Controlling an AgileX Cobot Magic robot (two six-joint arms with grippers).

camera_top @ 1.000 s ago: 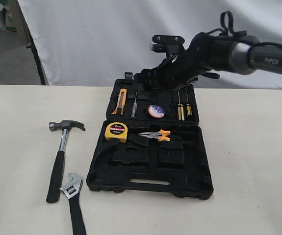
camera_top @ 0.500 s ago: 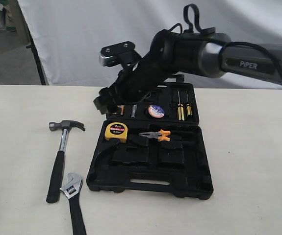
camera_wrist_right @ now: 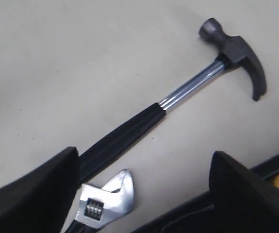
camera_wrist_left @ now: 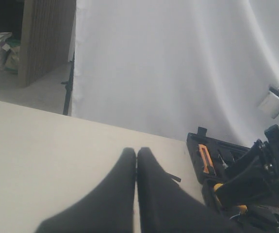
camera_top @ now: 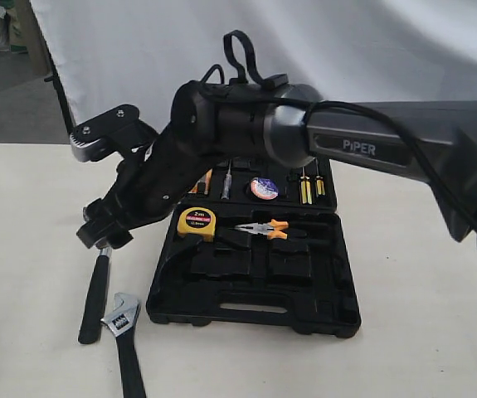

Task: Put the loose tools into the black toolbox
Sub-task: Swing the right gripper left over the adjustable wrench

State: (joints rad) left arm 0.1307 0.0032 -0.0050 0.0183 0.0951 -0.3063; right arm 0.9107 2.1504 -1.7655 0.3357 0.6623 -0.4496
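Observation:
The claw hammer (camera_wrist_right: 188, 87) lies on the table left of the black toolbox (camera_top: 329, 319); in the exterior view only its black handle (camera_top: 94, 300) shows. The adjustable wrench (camera_top: 122, 319) lies beside that handle, its silver head (camera_wrist_right: 106, 200) showing in the right wrist view. The tape roll (camera_top: 264, 189) sits in the toolbox's far half. My right gripper (camera_top: 104, 236) has reached across and hangs open over the hammer's head end, with nothing between its fingers (camera_wrist_right: 144, 162). My left gripper (camera_wrist_left: 137, 151) is shut and empty above bare table, and it is out of the exterior view.
A yellow tape measure (camera_top: 197, 222) and orange-handled pliers (camera_top: 263, 228) rest in the toolbox's near half. A yellow knife (camera_top: 207, 182) and screwdrivers (camera_top: 309, 186) sit in the far half. The right arm (camera_top: 246, 133) spans the case. A white backdrop hangs behind the table.
The right arm has swung left, from above the toolbox's far half to over the hammer's head, now hiding it in the exterior view. The tools have not moved.

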